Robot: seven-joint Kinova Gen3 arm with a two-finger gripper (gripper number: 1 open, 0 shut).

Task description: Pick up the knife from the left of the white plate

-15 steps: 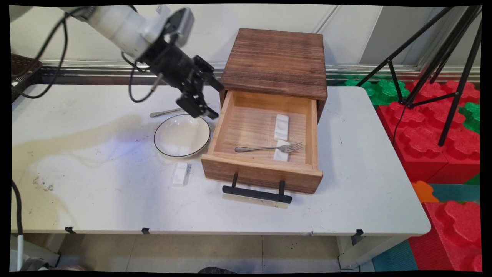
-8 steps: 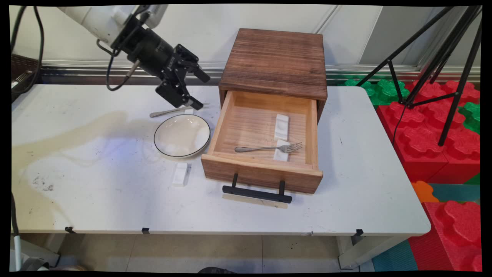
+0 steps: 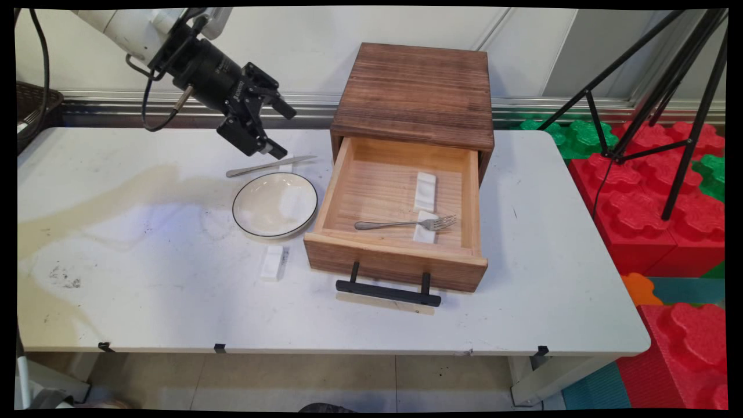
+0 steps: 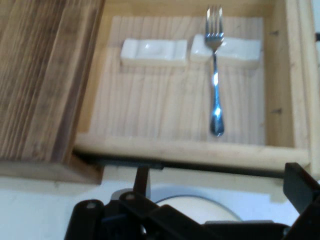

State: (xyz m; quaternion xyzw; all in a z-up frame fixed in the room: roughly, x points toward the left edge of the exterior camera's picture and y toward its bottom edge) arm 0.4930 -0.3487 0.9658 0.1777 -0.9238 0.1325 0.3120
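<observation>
My black gripper hangs open and empty above the table's back left part. It is just above and left of a metal knife that lies behind a white plate with a dark rim. To the right stands a wooden cabinet with its drawer pulled out. In the drawer a fork rests with its tines on a white rest, and a second white rest lies behind it. The hand view looks across the plate into the drawer at the fork and both rests.
A third white rest lies on the table in front of the plate. The drawer's black handle juts toward the near edge. A black tripod and red and green foam blocks stand off the table's right side.
The gripper has risen and drawn back to the upper left, away from the drawer's corner and the plate, uncovering the knife. It stays open. Nothing on the table moved.
</observation>
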